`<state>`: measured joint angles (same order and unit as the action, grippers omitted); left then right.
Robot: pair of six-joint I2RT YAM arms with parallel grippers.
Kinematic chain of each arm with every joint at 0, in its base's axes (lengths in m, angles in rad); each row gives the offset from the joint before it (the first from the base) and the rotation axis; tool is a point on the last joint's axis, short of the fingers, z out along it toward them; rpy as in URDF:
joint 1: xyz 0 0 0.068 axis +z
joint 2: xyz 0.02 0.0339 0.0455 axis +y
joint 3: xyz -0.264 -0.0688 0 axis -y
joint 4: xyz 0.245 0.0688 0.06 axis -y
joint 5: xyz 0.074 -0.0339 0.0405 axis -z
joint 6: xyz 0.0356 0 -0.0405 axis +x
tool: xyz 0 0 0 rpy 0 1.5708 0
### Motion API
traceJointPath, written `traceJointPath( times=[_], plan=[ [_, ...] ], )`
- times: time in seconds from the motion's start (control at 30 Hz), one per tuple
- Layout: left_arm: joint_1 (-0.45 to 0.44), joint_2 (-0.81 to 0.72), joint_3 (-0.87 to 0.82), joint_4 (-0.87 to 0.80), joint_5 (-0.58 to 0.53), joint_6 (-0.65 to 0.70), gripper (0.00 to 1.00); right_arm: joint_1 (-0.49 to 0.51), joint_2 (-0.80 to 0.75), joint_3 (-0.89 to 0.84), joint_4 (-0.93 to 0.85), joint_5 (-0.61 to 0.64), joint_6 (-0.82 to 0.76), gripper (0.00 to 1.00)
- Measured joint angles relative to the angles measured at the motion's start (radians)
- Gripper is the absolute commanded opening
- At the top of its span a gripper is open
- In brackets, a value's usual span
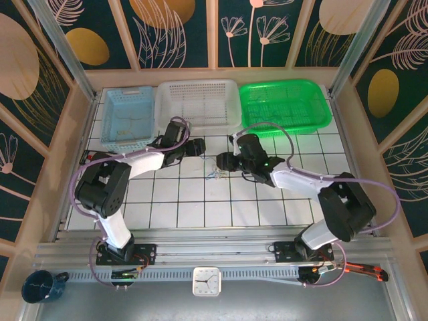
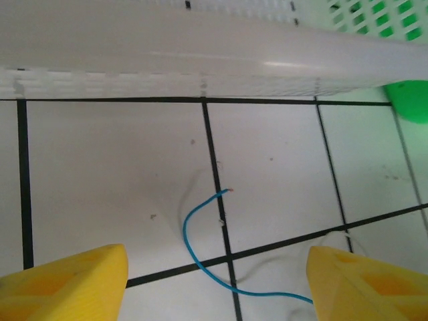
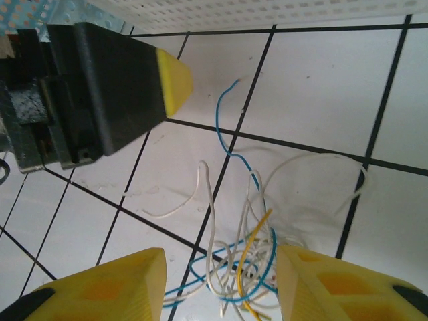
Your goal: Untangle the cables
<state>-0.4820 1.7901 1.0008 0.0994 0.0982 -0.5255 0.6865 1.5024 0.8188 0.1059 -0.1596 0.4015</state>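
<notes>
Right wrist view: your right gripper (image 3: 221, 267), jaws half-spread, straddles the cables (image 3: 244, 257); the blue strand (image 3: 231, 137) runs on toward your wide-open left gripper (image 2: 217, 261).

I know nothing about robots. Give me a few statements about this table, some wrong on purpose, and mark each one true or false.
1. The bundle of thin yellow, blue and whitish wires lies on the white tiled table, outside the baskets. True.
2. The green plastic basket stands between the other two. False: the white plastic basket is in the middle, and the green one is on the right.
3. The left hand is clamped on the thin blue wire. False: its yellow fingers stand wide apart and the wire lies loose on the tiles.
4. The right hand is open, with the bundle lying between its fingers. True.
</notes>
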Motion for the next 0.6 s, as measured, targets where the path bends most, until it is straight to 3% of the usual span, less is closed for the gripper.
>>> traceJointPath(
  times=[0.6],
  plan=[
    [-0.084,0.124,0.112,-0.055,-0.094,0.074,0.61,0.0,0.15,-0.009,0.154,-0.019,0.027,0.44]
  ],
)
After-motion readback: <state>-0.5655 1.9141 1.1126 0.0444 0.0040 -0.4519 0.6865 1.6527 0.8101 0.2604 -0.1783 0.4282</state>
